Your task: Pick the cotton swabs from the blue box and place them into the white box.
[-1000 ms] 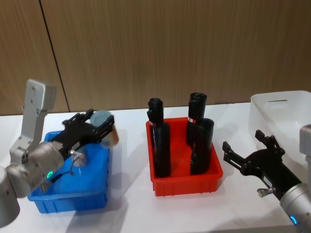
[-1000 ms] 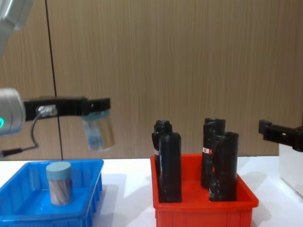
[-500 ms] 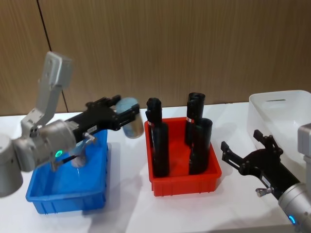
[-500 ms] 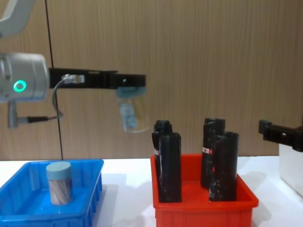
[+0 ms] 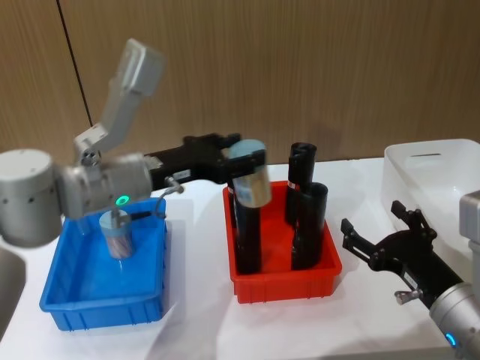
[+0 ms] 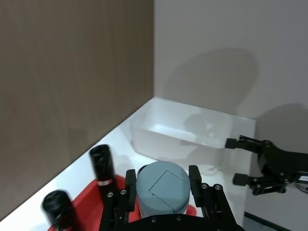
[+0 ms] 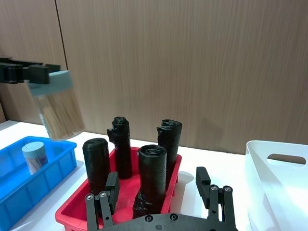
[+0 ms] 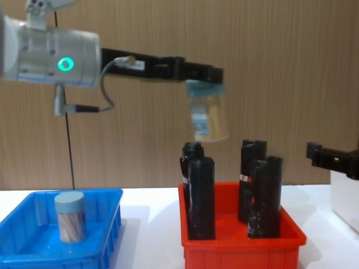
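Observation:
My left gripper is shut on one tub of cotton swabs, holding it by its pale lid in the air above the red bin. In the chest view that tub hangs tilted over the black bottles. Its lid sits between the two fingers in the left wrist view. A second tub stands upright in the blue box at the left. The white box stands at the far right. My right gripper hovers open between the red bin and the white box, holding nothing.
A red bin with several tall black bottles stands in the middle, between the blue and white boxes. A wood-panelled wall rises behind the white table.
My left arm has carried the tub up and to the right, from above the blue box to above the red bin. The right gripper has stayed in place.

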